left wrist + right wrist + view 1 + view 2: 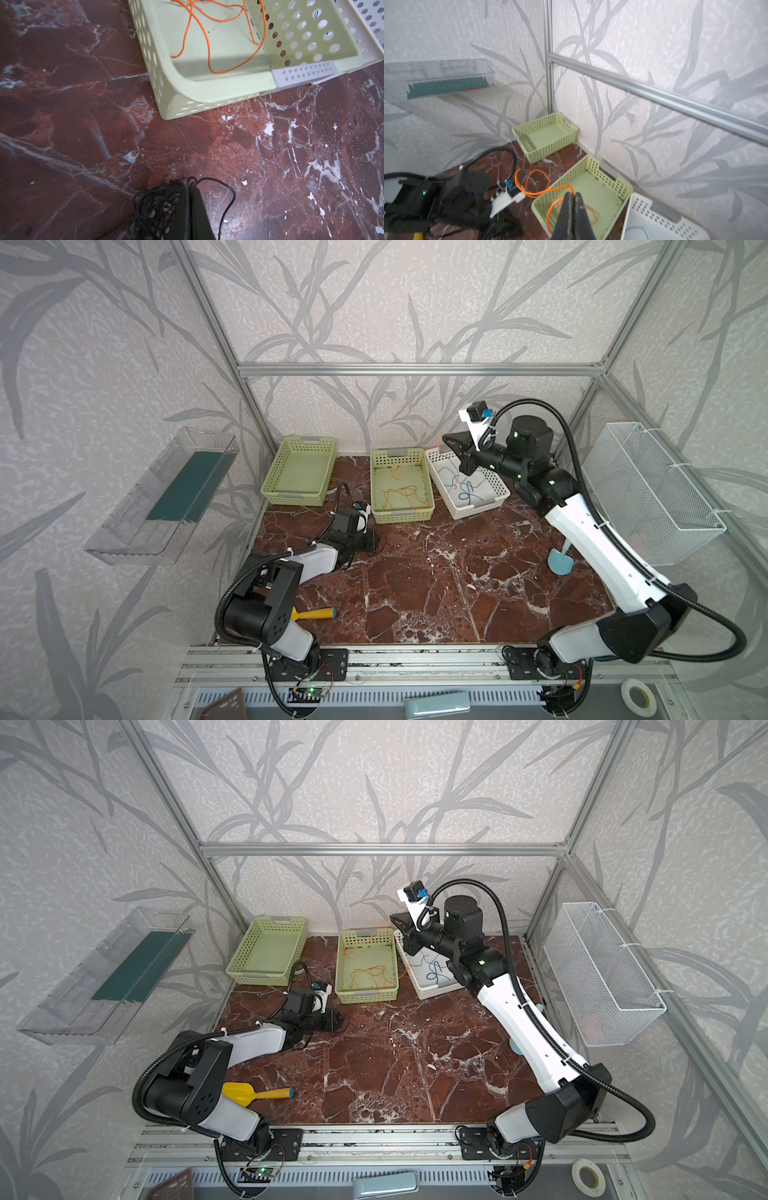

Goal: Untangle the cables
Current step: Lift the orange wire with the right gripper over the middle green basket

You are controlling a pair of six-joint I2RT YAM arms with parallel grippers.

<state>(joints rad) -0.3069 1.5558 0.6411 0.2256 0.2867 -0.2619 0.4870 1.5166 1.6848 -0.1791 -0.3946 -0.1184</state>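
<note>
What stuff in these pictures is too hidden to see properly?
- Blue cables: both top views, the right arm covers part.
- Dark cables: left wrist view, bundle cut off by the picture's edge.
- Light blue thing: top right view, right arm hides most.
- Pinkish shape in the wire basket: too faint to name.

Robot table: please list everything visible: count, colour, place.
Empty basket: one, green, back left.
Middle basket: one, green, back centre.
White basket: one, white, beside middle basket.
Orange cables: count unclear, orange, middle basket; one strand in right hand.
Blue cables: count unclear, blue, white basket.
Dark cables: one bundle, black, at left hand.
Scoop: one, yellow, front left.
Small object: one, light blue, beside right arm.
Shelf: one, clear, left wall.
Wire basket: one, white, right wall.
Tape roll: one, white, front right.
Left hand: one, black, shut on dark cables.
Right hand: one, black, shut on orange cable.
</note>
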